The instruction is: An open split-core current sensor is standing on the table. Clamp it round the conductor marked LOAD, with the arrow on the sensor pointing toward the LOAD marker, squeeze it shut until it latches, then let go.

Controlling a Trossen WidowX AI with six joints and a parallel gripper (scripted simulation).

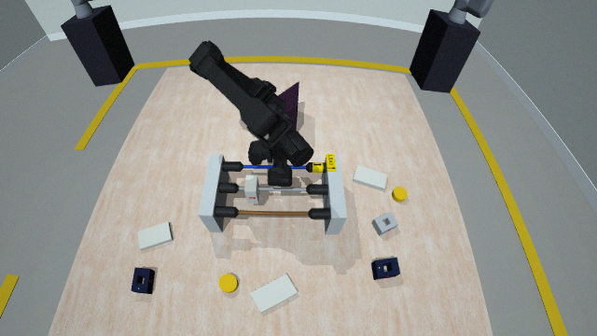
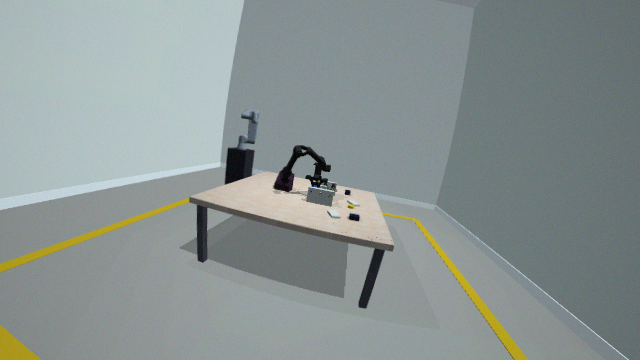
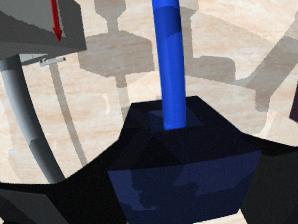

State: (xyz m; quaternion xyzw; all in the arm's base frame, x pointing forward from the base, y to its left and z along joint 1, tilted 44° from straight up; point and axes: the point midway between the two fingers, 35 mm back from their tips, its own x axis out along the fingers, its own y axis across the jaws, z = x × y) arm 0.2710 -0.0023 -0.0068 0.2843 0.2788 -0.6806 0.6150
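Observation:
The dark navy split-core sensor [image 3: 185, 192] is between the fingers of my gripper [image 3: 168, 133] [image 1: 275, 164], which is shut on it. In the wrist view the blue conductor [image 3: 169, 65] [image 1: 254, 166] runs into the sensor's square window, so the sensor sits around it. The arm hides the sensor in the top view. The yellow LOAD marker [image 1: 330, 162] is on top of the right end plate, at the blue conductor's end. The sensor's arrow is not visible, and I cannot tell whether its latch is engaged.
A light grey sensor [image 1: 251, 189] [image 3: 70, 30] with a red arrow sits on the grey conductor [image 1: 284, 189] [image 3: 25, 110] beside my gripper. A brown conductor [image 1: 275, 213] is farther forward. The left end plate [image 1: 211, 191] stands opposite the right one. Blocks, discs and white plates lie around the rack.

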